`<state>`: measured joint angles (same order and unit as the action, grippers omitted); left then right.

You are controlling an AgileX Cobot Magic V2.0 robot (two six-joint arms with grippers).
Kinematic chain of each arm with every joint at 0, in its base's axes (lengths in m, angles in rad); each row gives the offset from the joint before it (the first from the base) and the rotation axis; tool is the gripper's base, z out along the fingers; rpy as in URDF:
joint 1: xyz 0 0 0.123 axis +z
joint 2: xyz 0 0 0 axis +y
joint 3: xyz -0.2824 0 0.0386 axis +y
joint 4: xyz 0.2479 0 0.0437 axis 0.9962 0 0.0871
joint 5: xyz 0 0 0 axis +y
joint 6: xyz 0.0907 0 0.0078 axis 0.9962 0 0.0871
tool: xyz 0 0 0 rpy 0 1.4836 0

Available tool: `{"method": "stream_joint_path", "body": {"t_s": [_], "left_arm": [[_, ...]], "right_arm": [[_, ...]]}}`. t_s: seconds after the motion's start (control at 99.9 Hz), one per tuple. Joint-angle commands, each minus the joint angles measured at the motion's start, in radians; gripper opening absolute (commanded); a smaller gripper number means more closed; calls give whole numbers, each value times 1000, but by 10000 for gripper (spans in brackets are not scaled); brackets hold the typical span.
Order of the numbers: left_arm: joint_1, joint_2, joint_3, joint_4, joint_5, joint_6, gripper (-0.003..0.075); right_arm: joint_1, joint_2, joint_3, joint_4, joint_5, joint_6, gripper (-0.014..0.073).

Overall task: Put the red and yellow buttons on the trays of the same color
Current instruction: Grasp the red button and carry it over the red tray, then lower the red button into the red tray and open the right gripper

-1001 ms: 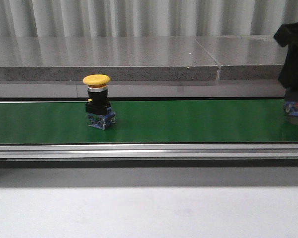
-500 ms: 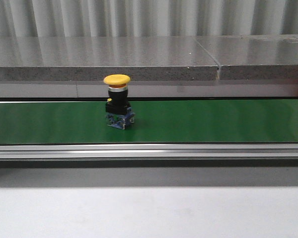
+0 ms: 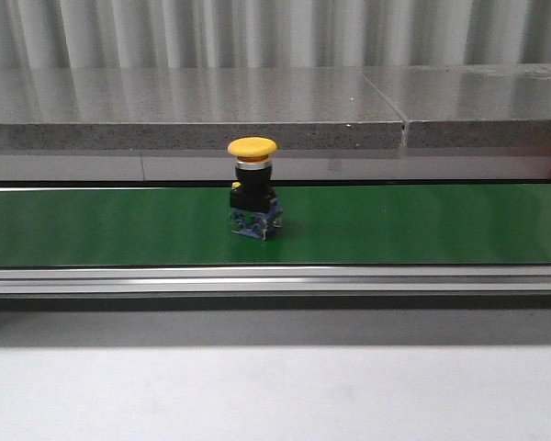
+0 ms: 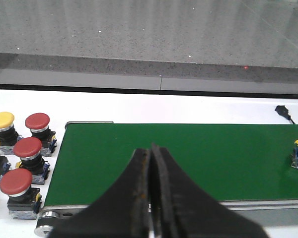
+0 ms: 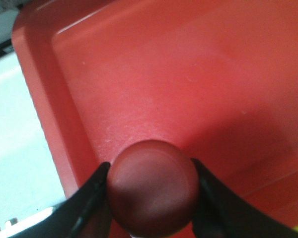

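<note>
**Red button held over red tray; yellow button standing on belt**

The right gripper [image 5: 151, 196] has its fingers closed on the domed cap of a red button [image 5: 153, 191], one finger on each side of the cap. The button hangs over the red tray [image 5: 198, 74], inside the tray's raised rim and near one corner. Whether its base touches the tray floor cannot be told from the right wrist view.

The left gripper [image 4: 150, 191] hangs above the green conveyor belt [image 4: 198, 153] with its fingers pressed together and nothing between them.

A yellow button [image 3: 253, 187] stands upright on the belt in the front view, resting on its blue base. Only a bit of the yellow tray shows, at the bottom right corner of the right wrist view. Beside the belt's end, in the left wrist view, a group of spare buttons stands on the white table, among them a red spare [image 4: 37, 128] and a yellow spare [image 4: 2, 126].

Handling assessment: the buttons appear rigid, small and light, with a hard, smooth mushroom cap over a narrower black collar and a blocky base. The cap looks slippery and rounded, so a grip across its widest part, as the right gripper has it, risks sliding. A hold just under the cap, on the collar, would probably seat more securely. The high cap over a narrow base suggests a button may topple if released tilted.
</note>
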<state>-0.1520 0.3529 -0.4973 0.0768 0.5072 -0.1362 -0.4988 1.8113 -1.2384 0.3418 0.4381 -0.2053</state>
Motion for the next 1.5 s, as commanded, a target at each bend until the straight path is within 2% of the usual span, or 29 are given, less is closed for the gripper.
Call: {"method": "stream_joint_path", "body": {"t_s": [0.0, 0.19, 0.26, 0.33, 0.43, 0.52, 0.781, 0.981, 1.281, 1.491], "left_arm": [[-11, 6, -25, -1, -75, -2, -21], [-11, 6, -25, -1, -75, -2, -21], [-11, 6, -25, -1, -75, -2, -21], [-11, 6, -25, -1, -75, -2, -21], [-11, 6, -25, -1, -75, -2, -21], [-11, 6, -25, -1, -75, -2, -21], [-11, 6, -25, -1, -75, -2, -21], [-11, 6, -25, -1, -75, -2, -21], [-11, 6, -25, -1, -75, -2, -21], [-11, 6, -25, -1, -75, -2, -21]], "right_arm": [[-5, -24, -37, 28, -62, 2, 220], [-5, 20, -37, 33, -65, 1, 220], [-5, 23, -37, 33, -66, 0, 246], [-5, 24, -37, 33, -66, 0, 342], [-5, 24, -39, 33, -65, 0, 554], [-5, 22, -39, 41, -64, 1, 668], [-3, -67, -39, 51, -38, 0, 647], [26, -209, -35, 51, 56, -1, 647], [160, -406, -19, 51, 212, -67, 647], [276, -538, 136, 51, 249, -104, 647]]}}
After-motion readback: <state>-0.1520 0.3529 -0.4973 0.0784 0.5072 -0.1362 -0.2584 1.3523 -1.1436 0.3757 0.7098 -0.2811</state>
